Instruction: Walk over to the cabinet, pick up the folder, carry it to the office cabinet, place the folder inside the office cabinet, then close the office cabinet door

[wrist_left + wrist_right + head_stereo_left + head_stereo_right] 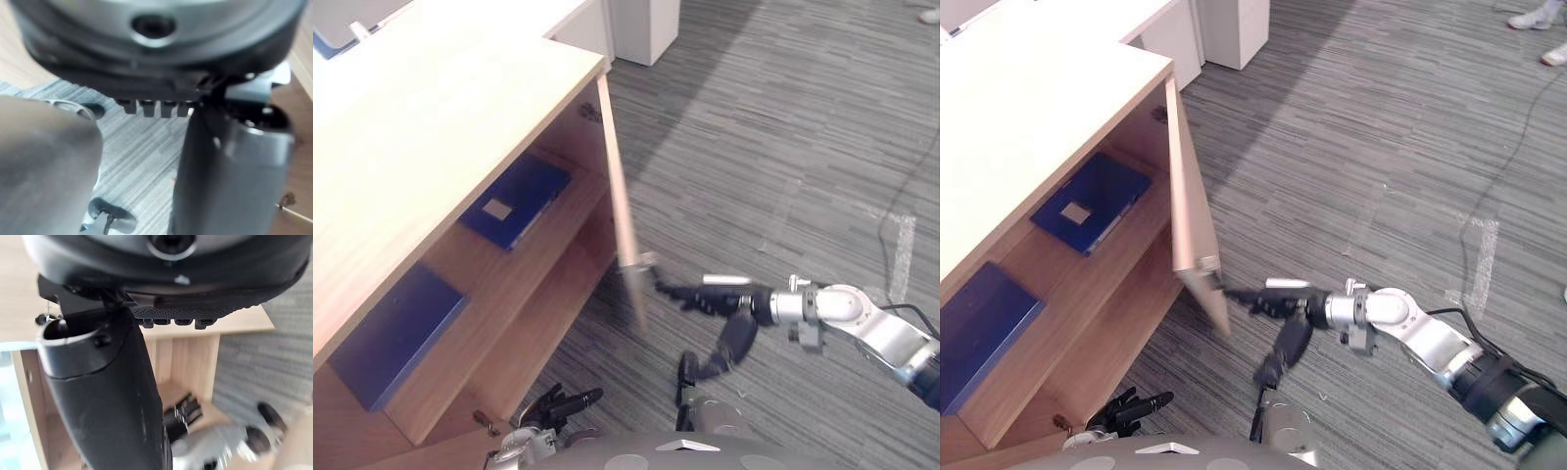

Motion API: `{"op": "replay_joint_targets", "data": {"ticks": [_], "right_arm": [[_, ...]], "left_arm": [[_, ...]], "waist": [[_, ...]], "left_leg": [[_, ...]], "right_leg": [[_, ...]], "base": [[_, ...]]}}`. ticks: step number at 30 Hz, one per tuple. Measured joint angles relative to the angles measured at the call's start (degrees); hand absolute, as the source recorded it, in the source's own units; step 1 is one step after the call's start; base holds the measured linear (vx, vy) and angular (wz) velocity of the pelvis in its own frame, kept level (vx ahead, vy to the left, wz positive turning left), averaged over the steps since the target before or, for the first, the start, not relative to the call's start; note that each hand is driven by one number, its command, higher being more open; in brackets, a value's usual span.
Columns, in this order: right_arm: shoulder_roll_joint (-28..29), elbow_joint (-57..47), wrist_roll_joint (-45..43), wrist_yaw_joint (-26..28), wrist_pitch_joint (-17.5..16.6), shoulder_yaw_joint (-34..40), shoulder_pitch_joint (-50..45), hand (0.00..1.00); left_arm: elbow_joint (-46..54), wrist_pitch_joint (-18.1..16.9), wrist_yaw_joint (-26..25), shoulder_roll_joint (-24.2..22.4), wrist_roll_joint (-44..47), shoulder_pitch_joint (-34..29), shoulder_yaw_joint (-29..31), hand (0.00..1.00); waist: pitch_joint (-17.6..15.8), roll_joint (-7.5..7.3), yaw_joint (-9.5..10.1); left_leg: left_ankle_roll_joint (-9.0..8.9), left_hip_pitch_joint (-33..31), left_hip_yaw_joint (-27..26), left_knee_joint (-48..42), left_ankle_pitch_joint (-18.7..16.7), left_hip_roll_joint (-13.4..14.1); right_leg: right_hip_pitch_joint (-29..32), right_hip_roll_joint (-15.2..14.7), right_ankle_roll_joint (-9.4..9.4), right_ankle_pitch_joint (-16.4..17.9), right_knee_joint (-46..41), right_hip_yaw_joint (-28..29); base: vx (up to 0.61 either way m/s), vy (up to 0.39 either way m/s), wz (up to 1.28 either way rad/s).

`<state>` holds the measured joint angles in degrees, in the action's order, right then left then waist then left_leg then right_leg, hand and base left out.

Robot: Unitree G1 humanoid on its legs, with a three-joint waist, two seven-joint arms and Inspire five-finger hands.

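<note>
The office cabinet (431,137), in pale wood, stands open. Its door (1191,196) is swung well out over the grey carpet (773,147), hinged at the far end of the opening.

A blue folder (515,200) with a small pale label lies flat on the upper shelf (455,262), towards the hinge side. A second folder (395,335), also blue, lies flat on the same shelf nearer the robot, well apart from the first. Both are inside the cabinet and away from either hand.

The right robot hand (726,298) reaches in from the right, low over the carpet on the outer side of the door. Its fingers (672,292) are stretched out straight towards the door's free upper corner, where a small metal handle (644,259) sits. The fingertips are at the door's edge just below that handle, and I cannot tell whether they touch it. The hand grips nothing, and its thumb hangs down beneath it.

The left robot hand (560,403) is low down by the cabinet's near bottom corner. Its fingers are loosely straight, and it is holding nothing.

A white unit (646,29) stands on the carpet beyond the cabinet. A person's shoes (1534,18) show at the far edge of the room.
</note>
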<state>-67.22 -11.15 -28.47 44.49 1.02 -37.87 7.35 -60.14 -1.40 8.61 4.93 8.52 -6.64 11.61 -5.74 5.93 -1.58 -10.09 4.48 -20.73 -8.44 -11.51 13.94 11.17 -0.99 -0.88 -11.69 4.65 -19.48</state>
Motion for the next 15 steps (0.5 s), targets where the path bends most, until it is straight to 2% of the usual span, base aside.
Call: {"op": "replay_joint_targets", "data": {"ticks": [4, 7, 10, 12, 13, 15], "right_arm": [[-1.2, -3.5, -0.3, 1.7, 0.6, 0.2, -5.0, 1.0], [-1.2, -3.6, -1.9, 1.2, 1.0, 0.7, -5.6, 1.0], [0.8, -3.0, -2.3, 0.5, 1.0, 2.0, -8.0, 1.0], [6.7, 0.9, -2.1, -0.4, 1.0, 2.5, -9.2, 1.0], [13.4, 6.2, -0.3, -1.9, 0.8, 3.8, -10.0, 1.0], [21.4, 12.9, 3.6, -4.6, 0.4, 6.8, -11.0, 1.0]], "left_arm": [[-1.8, 0.1, -1.0, 2.8, -0.2, -0.1, 0.3, 1.0], [-1.9, 0.0, -1.1, 2.9, -0.2, 0.0, 0.6, 1.0], [-2.3, 0.0, -1.1, 2.8, -0.2, 0.8, 0.6, 1.0], [-2.4, 0.0, -1.1, 2.8, -1.0, 0.9, 0.4, 1.0], [-2.4, 0.1, -1.0, 2.8, -2.3, 0.5, -0.3, 1.0], [-2.4, 0.1, -0.9, 2.7, -2.4, 0.3, -1.6, 1.0]], "waist": [[2.0, -3.44, -0.23], [2.8, -4.71, 0.13], [3.1, -5.51, 1.42], [3.2, -5.88, 1.82], [3.3, -5.82, 2.01], [3.3, -5.65, 2.55]], "left_leg": [[0.22, 0.1, -0.5, 0.8, 0.2, -1.0], [0.26, 0.0, -0.5, 0.9, 0.1, -1.7], [0.67, -1.1, 0.9, 0.5, -0.7, -2.3], [1.27, -2.3, 3.1, -1.2, -1.4, -2.4], [1.25, -2.3, 4.9, -1.4, -1.4, -2.6], [1.35, -2.6, 7.0, -1.5, -1.3, -3.1]], "right_leg": [[0.5, -1.1, 0.46, -0.6, 0.0, 0.4], [0.5, -2.0, 0.75, -0.8, 0.3, 0.2], [0.3, -3.0, 1.36, -0.9, 0.3, -1.0], [-0.6, -4.0, 1.53, -1.0, 0.3, -2.8], [-1.9, -4.6, 1.49, -0.9, 0.3, -4.5], [-2.8, -5.5, 1.6, -0.8, 0.3, -6.3]], "base": [[-0.02, 0.166, -0.01], [-0.08, 0.137, 0.07], [-0.1, 0.14, 0.3], [-0.07, 0.129, 0.55], [-0.03, 0.11, 0.62], [-0.03, 0.112, 0.65]]}}
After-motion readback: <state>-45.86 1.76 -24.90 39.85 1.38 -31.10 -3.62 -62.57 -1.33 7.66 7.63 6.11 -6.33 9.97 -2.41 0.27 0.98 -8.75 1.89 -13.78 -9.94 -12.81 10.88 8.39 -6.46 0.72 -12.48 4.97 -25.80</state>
